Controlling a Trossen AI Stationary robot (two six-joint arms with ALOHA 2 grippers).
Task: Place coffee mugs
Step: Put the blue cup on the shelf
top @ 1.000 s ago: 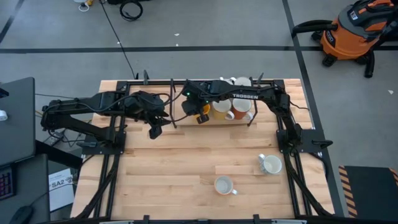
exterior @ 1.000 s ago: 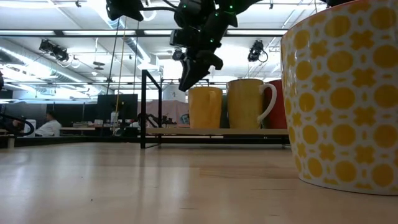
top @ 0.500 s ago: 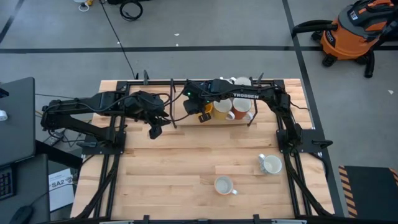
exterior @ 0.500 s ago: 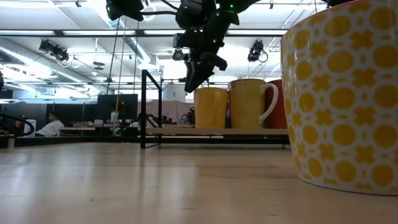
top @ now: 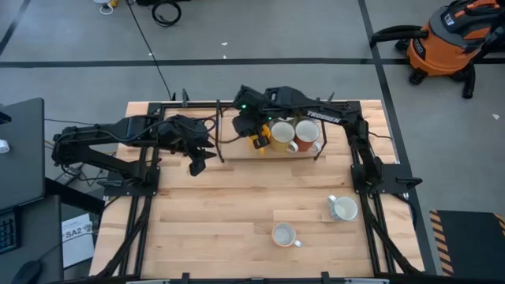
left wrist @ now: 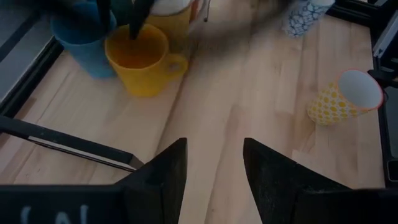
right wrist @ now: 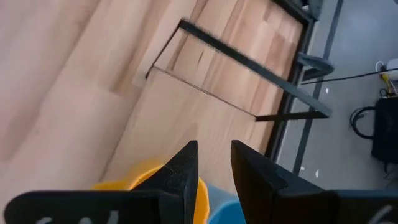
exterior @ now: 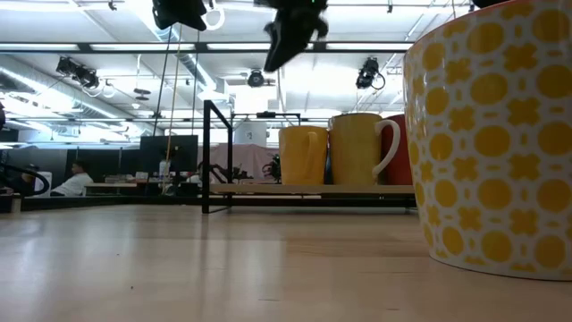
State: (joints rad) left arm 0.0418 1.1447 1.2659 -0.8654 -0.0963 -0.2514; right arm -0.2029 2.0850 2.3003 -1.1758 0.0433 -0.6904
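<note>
Right end effector [top: 254, 136] hovers released above the yellow mug [top: 282, 136] on the low shelf [top: 237, 155] at the counter's [top: 229, 213] far edge — orange mug [top: 305, 132] alongside. Left end effector [top: 196, 165] waits released nearby.

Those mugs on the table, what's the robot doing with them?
It is lining up coffee mugs on a low rack at the table's far edge. The right hand, empty and open, hangs just above the yellow mug in the row. The left hand, also open and empty, waits over bare table nearby. Two more mugs, a blue-and-white patterned one and a yellow-and-white patterned one, sit near the front edge, not yet placed.
</note>
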